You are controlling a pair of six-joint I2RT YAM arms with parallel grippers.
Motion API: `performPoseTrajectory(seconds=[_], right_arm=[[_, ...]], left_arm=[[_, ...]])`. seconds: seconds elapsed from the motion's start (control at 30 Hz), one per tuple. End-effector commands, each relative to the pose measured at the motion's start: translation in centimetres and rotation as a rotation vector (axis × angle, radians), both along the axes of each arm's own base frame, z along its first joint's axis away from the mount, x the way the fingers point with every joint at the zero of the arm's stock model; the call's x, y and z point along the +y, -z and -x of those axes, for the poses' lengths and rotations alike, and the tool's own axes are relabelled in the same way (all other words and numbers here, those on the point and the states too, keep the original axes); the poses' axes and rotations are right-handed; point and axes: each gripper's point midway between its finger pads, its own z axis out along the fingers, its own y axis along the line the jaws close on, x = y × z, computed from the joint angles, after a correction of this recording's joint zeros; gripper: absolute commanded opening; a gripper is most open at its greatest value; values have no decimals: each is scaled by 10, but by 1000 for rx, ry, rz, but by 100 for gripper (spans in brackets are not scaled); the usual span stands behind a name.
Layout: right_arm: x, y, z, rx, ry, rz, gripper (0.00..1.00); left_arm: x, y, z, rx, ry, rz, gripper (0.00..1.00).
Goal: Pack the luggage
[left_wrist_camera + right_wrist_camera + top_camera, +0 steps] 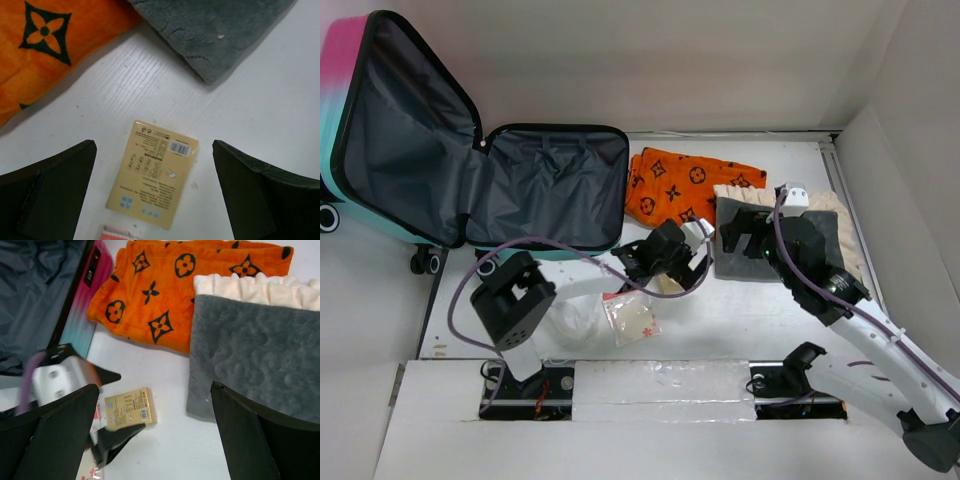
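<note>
Plainly, the luggage (550,190) lies open at the far left of the surface (760,320). One shell is flat with its grey lining up; the other is tilted up at the left, showing its pink-to-teal outside. Its wheels (425,262) sit at the near end, so its long axis seems to run near to far. Inside, only lining and straps show.

Just right of it lies an orange blanket (690,185) (dark flower print). Further right, a grey towel (775,250) rests on a cream cloth (830,200).

The left gripper (154,150) is spread wide above a yellow packet (152,172), not touching it. The right gripper (155,387), also wide, hangs over the towel's near-left corner. A clear pouch (630,318) and a white bag (575,320) lie near the left arm.
</note>
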Motion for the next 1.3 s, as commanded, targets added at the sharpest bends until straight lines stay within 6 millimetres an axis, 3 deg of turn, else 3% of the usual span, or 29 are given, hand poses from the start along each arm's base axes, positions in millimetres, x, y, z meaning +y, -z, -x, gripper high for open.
performPoseTrajectory(seconds=[0.0, 0.2, 0.4, 0.5, 0.57, 0.8, 1.03, 1.27], right_arm=[[-9, -10, 3, -9, 29, -3, 100], [-10, -7, 5, -10, 26, 6, 100], [-9, -6, 2, -8, 26, 8, 100], [-7, -3, 2, -1, 15, 20, 100], [-4, -1, 1, 9, 5, 22, 100], [-1, 2, 2, 10, -17, 26, 100], [0, -2, 3, -5, -28, 21, 100], [4, 0, 3, 6, -47, 21, 100]], left_arm=[[4, 16, -17, -28, 35, -125, 99], [2, 36, -22, 14, 79, -176, 99], [10, 55, -6, 72, 109, -190, 99], [11, 49, -2, 89, 105, -175, 99], [9, 35, -3, 67, 105, -150, 99], [9, 30, 10, 99, 135, -107, 99], [11, 67, 12, 168, 143, -194, 99], [10, 73, 9, 172, 136, -207, 99]])
